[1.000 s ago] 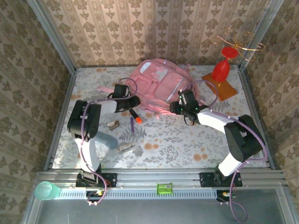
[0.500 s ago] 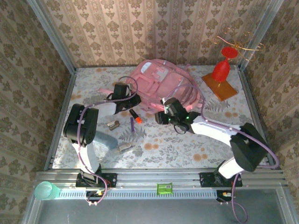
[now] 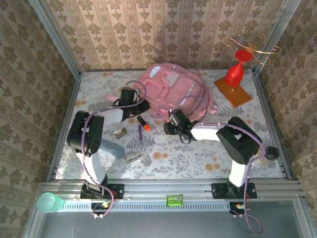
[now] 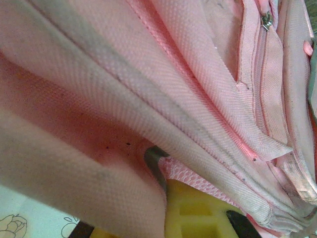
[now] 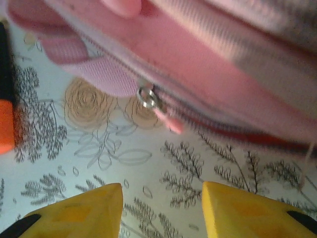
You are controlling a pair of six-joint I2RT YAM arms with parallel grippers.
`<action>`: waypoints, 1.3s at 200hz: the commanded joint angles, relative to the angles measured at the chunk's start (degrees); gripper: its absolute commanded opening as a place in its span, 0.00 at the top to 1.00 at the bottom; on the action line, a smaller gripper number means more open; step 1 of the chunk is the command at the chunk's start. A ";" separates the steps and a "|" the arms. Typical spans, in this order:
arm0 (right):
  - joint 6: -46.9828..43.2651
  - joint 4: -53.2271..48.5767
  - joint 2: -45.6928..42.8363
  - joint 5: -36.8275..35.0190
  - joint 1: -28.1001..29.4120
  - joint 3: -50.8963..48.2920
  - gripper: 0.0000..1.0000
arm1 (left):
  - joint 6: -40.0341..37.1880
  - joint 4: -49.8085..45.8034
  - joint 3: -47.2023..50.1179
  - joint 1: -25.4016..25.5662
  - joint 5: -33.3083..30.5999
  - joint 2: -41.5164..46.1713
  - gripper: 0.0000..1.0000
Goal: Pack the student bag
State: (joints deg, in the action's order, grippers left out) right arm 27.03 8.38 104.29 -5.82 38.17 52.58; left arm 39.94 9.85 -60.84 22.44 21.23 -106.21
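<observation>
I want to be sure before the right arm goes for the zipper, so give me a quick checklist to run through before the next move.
1. Right gripper open: ok, fingers spread with bare table between them.
2. Zipper pull lined up: ok, it lies ahead, roughly centred on the gap, not yet between the fingers.
3. Left gripper hold on the student bag: ok, pink fabric is pinched between its fingertips in the left wrist view.
4. Approach clear: ok, the orange-tipped marker lies off to one side.
5. How far the zipper is open: cannot tell, the seam is blurred.
</observation>
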 commanded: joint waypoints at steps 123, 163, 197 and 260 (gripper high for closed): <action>1.07 17.72 7.64 -0.02 -2.05 0.79 0.87 | 0.48 2.40 -1.03 0.64 3.31 2.26 1.00; 2.84 13.59 1.72 -2.99 -2.13 -4.39 1.00 | -1.67 2.12 -1.35 -1.29 3.24 1.96 1.00; 4.81 2.66 -6.57 -7.19 -3.89 -9.96 1.00 | -7.85 -1.05 -1.04 -5.14 1.65 2.75 1.00; 2.66 -4.89 -16.71 -0.84 -9.07 -11.94 1.00 | -16.14 -8.58 -5.82 -9.08 -1.53 0.83 1.00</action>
State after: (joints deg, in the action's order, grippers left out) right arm 30.68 8.73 91.13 -8.62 29.67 40.29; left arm 30.22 3.92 -62.04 15.14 25.15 -106.21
